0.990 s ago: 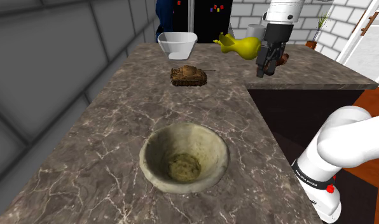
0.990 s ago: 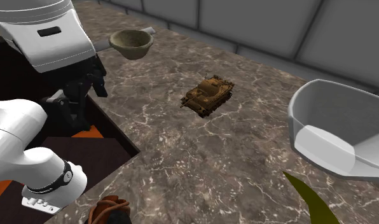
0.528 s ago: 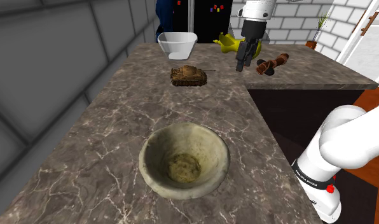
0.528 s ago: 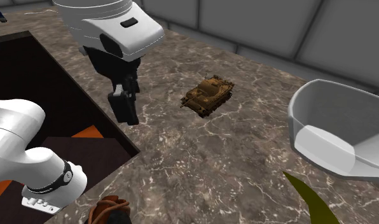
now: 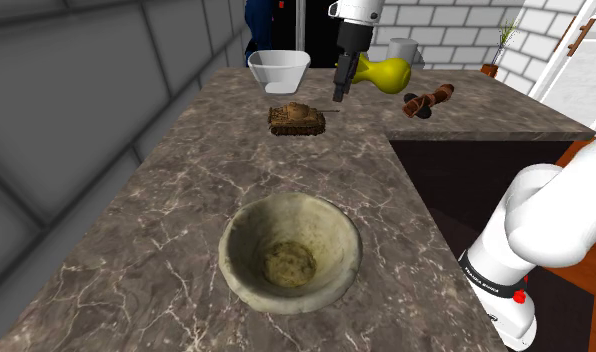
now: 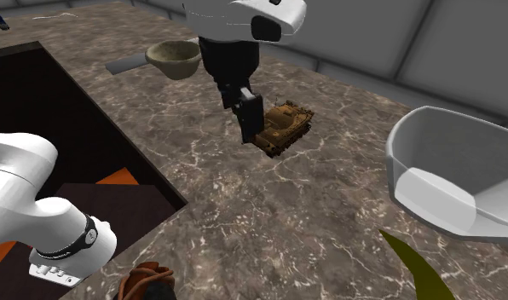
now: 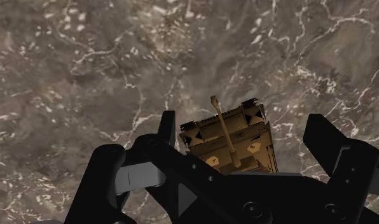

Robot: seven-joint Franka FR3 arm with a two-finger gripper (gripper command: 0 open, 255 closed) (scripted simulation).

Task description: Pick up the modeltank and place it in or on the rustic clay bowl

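The model tank is small and brown, and stands on the dark marbled counter toward its far end. My black gripper hangs above the counter, just off the tank's side on the shoulder view's right. In the second exterior view the gripper overlaps the tank. The wrist view looks down on the tank between my open fingers, which do not touch it. The clay bowl, pale and rough, sits empty on the near part of the counter, far from the gripper.
A white bowl stands just behind the tank. A yellow gourd-shaped object and a brown object lie at the far right of the counter. The counter's edge drops to a dark recess on the right.
The gripper has swung from the counter's right edge toward the shoulder view's left and now hangs by the tank. Tank and bowls have not moved.
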